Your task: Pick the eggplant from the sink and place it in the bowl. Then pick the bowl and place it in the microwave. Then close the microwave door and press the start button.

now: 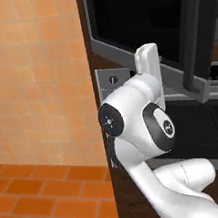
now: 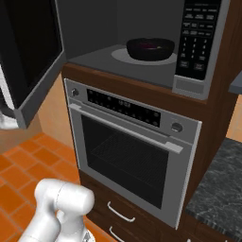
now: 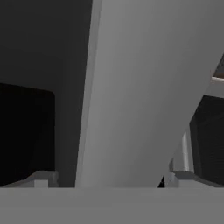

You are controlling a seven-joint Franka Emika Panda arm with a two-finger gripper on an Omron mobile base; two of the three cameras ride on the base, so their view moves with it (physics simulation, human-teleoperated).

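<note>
The microwave (image 2: 142,19) stands open above the oven. On its turntable sits the glossy black bowl (image 2: 150,48), with the dark purple eggplant (image 2: 152,45) lying in it. The microwave door (image 2: 33,56) is swung wide to the left; from the other side it hangs as a dark panel (image 1: 193,30). My gripper (image 3: 109,179) is open, its fingertips (image 3: 41,179) spread wide, pressed up close to the door's grey frame (image 3: 140,87) with nothing held. The button panel (image 2: 198,38) is on the microwave's right. The sink is out of view.
A steel oven (image 2: 132,146) with a bar handle sits under the microwave, with drawers (image 2: 118,212) below it. A dark stone counter (image 2: 222,184) lies at the right. An orange tiled wall (image 1: 29,79) and floor (image 1: 41,204) are at the left.
</note>
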